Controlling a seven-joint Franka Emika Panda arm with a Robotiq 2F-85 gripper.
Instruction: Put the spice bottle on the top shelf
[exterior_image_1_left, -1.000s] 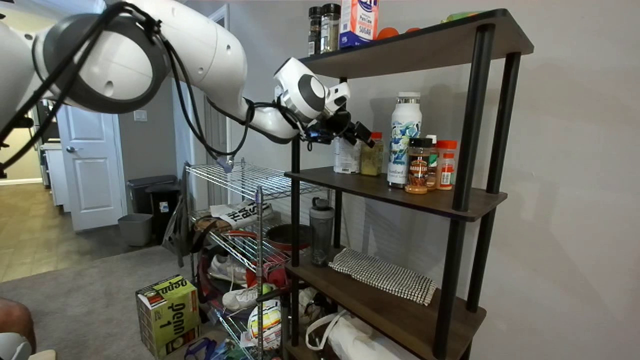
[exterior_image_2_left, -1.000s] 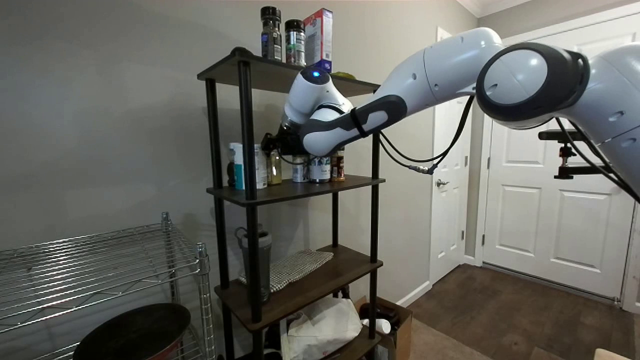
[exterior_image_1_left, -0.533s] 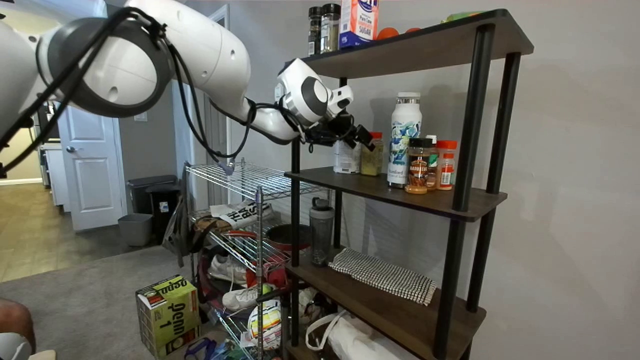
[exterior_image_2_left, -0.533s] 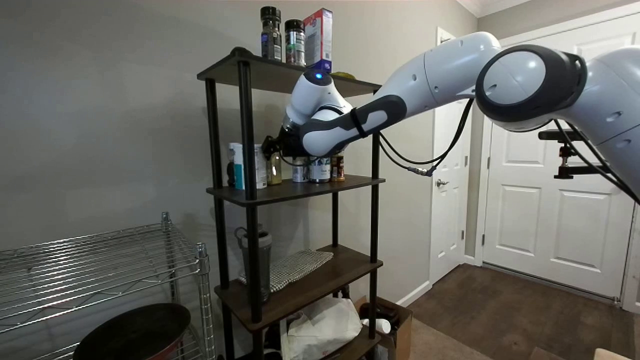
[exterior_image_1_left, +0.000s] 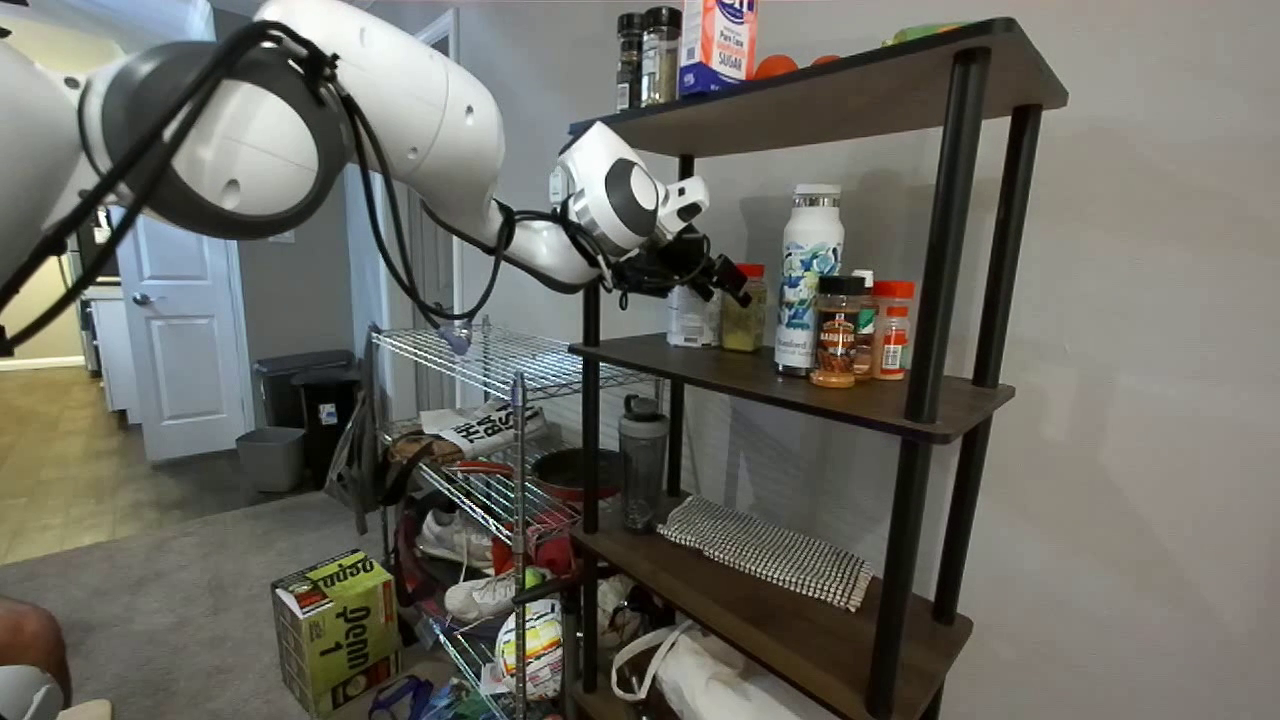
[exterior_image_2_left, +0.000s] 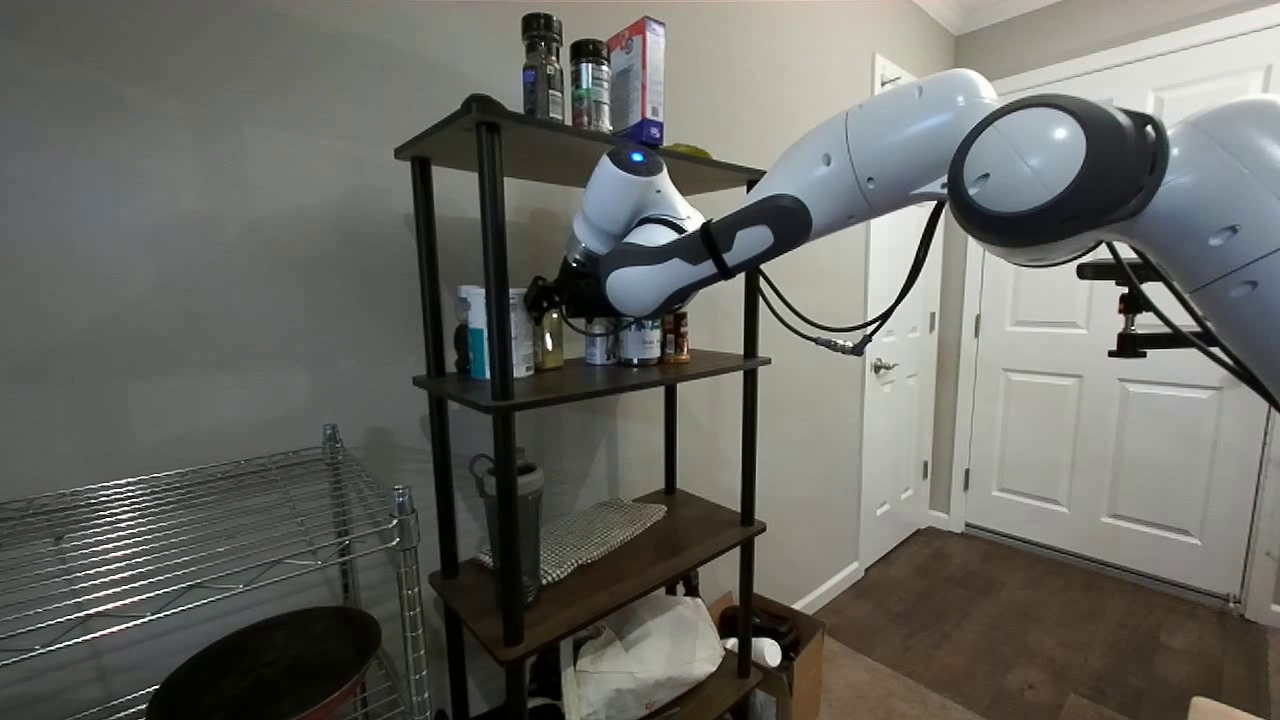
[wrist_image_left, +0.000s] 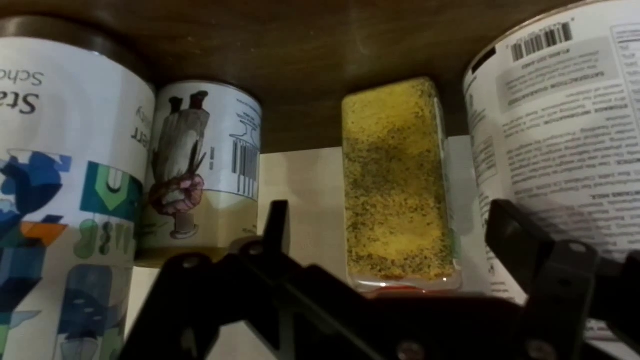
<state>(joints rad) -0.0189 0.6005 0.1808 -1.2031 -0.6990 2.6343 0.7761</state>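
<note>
Reading "SUGAR" on the carton (exterior_image_1_left: 717, 45) and "Penn 1" on the green box (exterior_image_1_left: 338, 632), we see the gripper (wrist_image_left: 390, 227) spread wide, gaps flanking the spice bottle (wrist_image_left: 394, 170).

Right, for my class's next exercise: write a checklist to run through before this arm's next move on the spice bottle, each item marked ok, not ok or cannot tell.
1. Gripper open: ok, jaws wide apart.
2. Spice bottle upright: ok, standing on the board below the top shelf.
3. Spice bottle lined up: ok, between the jaws in the wrist view.
4. Spice bottle gripped: not ok, gaps show on both sides.
5. Gripper clear of the large white container: cannot tell, they overlap in the wrist view.
6. Room on the top shelf: cannot tell, both exterior views look from below.
</note>
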